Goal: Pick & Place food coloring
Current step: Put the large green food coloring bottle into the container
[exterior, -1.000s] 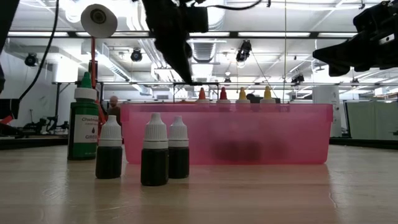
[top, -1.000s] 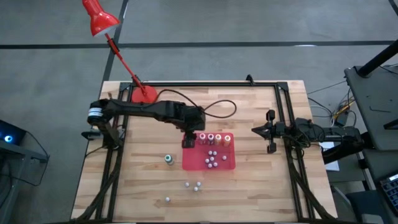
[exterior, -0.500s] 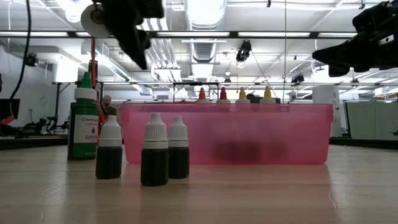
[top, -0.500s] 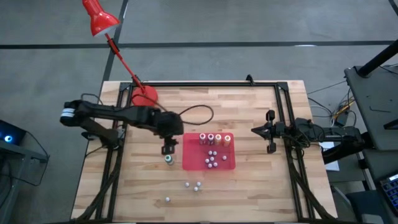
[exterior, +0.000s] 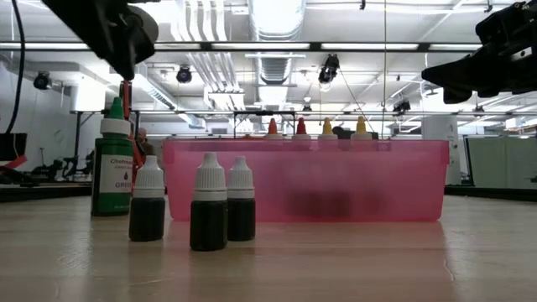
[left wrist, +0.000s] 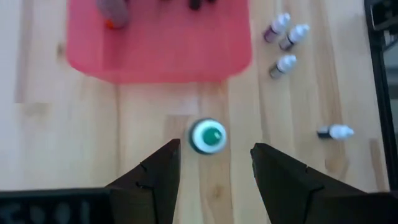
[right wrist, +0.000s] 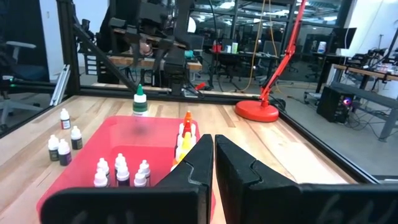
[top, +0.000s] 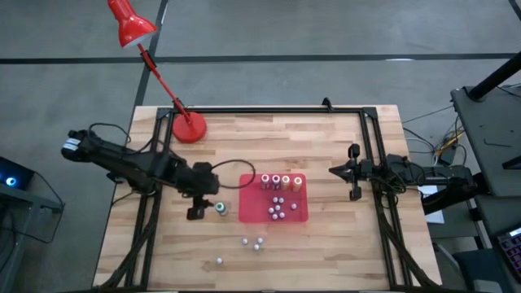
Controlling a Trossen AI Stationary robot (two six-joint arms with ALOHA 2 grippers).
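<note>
Above the green bottle (left wrist: 208, 136) beside the red tray (left wrist: 158, 46), the left gripper (left wrist: 214, 171) hovers partly open, holding nothing.

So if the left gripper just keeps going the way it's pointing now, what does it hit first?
Most likely the green-capped bottle. The left gripper points down at the table with its fingers open, and the bottle stands just ahead of the gap between them, short of the pink bin. Height above it is unclear.

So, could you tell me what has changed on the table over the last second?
The left gripper, open and empty, moved from the red tray's bottle row out to beside the green-capped bottle. Right gripper stayed parked and shut; no bottles moved.
</note>
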